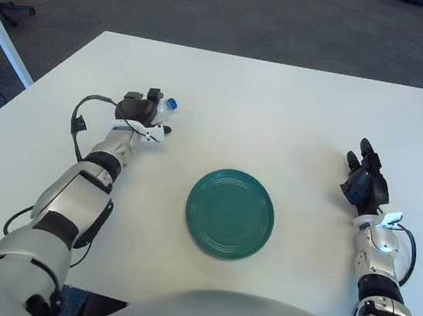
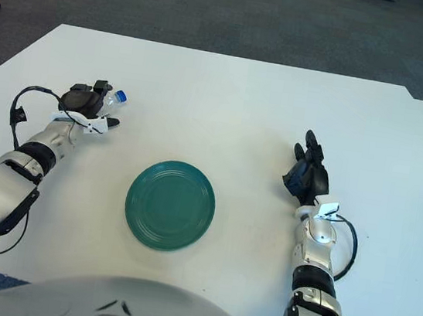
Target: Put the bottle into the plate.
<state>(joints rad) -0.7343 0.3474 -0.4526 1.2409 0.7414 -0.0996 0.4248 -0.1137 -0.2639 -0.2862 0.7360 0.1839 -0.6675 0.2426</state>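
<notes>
A small clear bottle with a blue cap (image 1: 165,103) lies at the left of the white table (image 1: 282,97). My left hand (image 1: 141,111) is curled around the bottle, with the cap end sticking out past the fingers to the right. A round dark green plate (image 1: 230,213) sits empty at the table's middle front, to the right of and nearer than the bottle. My right hand (image 1: 364,180) rests on the table at the right, fingers relaxed and holding nothing.
A black cable (image 1: 81,114) loops off my left wrist. Another white table's leg (image 1: 1,35) stands at the far left on the dark carpet. The table's edges run along the back and left.
</notes>
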